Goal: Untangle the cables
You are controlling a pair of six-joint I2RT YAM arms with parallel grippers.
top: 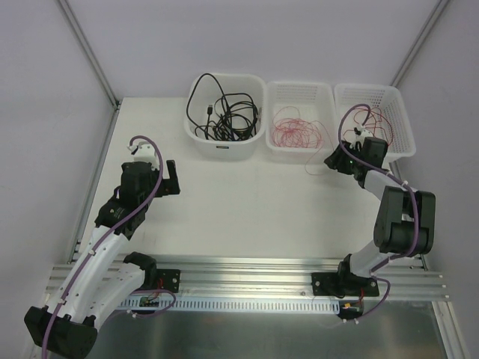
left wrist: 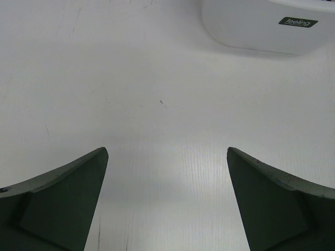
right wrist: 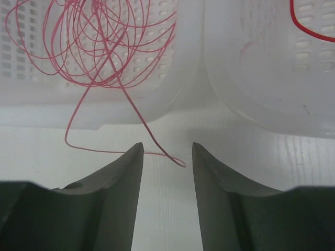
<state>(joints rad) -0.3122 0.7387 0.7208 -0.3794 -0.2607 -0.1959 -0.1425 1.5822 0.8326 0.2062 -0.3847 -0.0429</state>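
Overall: bright and even, soft white light from above, no dim corners on the bench (top: 247,202).
Shadows: super faint, just a soft grey smudge under the white tub (left wrist: 251,26) and pale ones beneath the arms.
Glare: the metal rail (top: 247,263) at the near edge shines, with streaky reflections.
Focus: the left pincer (left wrist: 166,151) and right pincer (right wrist: 167,145) sit close to the lens, dark and a bit soft-edged.
Detail: the red wires (right wrist: 99,42) look crisp against the milky basket (right wrist: 31,104).
Distortion: the frame posts lean outward in the top view's corners.
Noise: faint banding on the bench in the wrist views.
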